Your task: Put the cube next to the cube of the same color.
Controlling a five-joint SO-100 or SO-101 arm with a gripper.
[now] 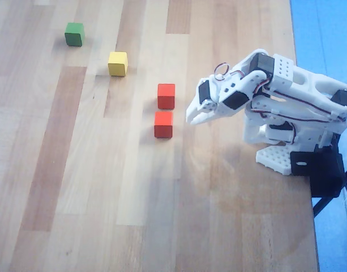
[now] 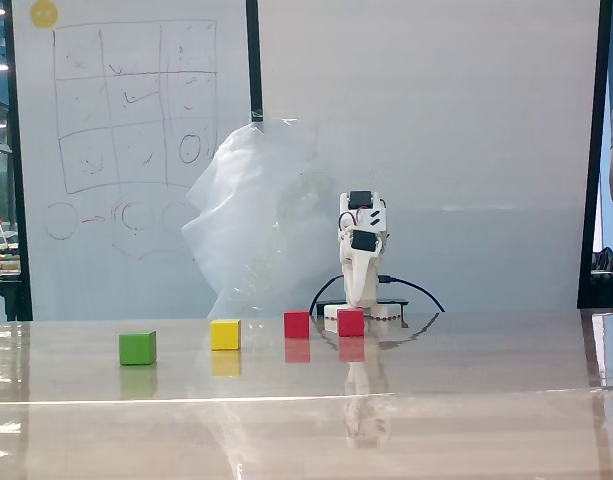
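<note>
- Start at the left of the overhead view: a small green wooden cube point(image 1: 74, 34) sits far off on the pale wooden counter point(image 1: 77, 187), then a small yellow wooden cube point(image 1: 118, 63); leave both alone.
- Next you find the small red wooden cube point(image 1: 163, 124) resting just beside the other red wooden cube point(image 1: 166, 96), a slim gap between them, so the pairing looks done.
- Both reds match: same size, matte faces, crisp edges.
- At the right, your white pincer point(image 1: 193, 118) hangs empty near the pair; whether it is released or clenched, I cannot tell.
</note>
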